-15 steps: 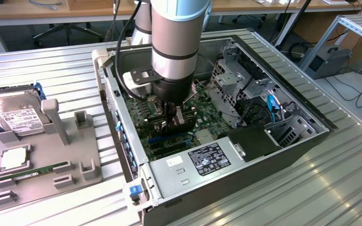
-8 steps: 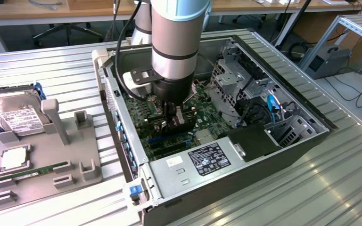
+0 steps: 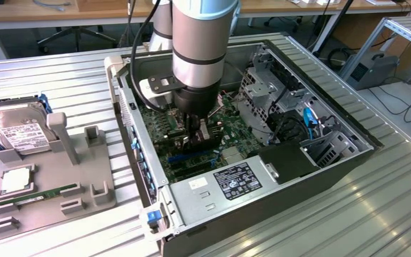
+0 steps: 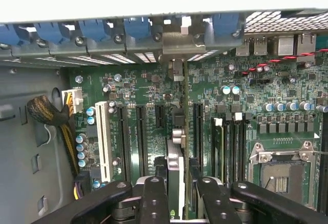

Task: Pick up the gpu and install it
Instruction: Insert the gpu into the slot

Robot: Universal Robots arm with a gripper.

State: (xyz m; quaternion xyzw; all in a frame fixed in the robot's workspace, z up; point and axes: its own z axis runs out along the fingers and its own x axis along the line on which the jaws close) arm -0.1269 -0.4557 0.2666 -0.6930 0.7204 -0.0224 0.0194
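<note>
One open computer case (image 3: 320, 176), one hard drive (image 3: 16, 128), one gpu (image 4: 174, 172), one RAM stick (image 3: 38, 195)

even overhead light, blown-out white glare above.

Open PC case (image 3: 334, 166) w/ motherboard (image 4: 256, 106), PSU (image 3: 227, 184); grey tray (image 3: 55, 187) holds hard drive (image 3: 16, 128), RAM stick (image 3: 38, 195).

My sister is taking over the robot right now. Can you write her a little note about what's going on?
Gripper: shut on the gpu, holding it edge-on, down inside the open computer case.
Gpu: right above the motherboard, lined up with the long slots, its metal end toward the back of the case.
Done: gpu picked up and carried into the case.
Left: whether it is pushed fully into a slot cannot be told; the gripper has not let go.
Outside, on the grey holder: the hard drive and the RAM stick.
</note>
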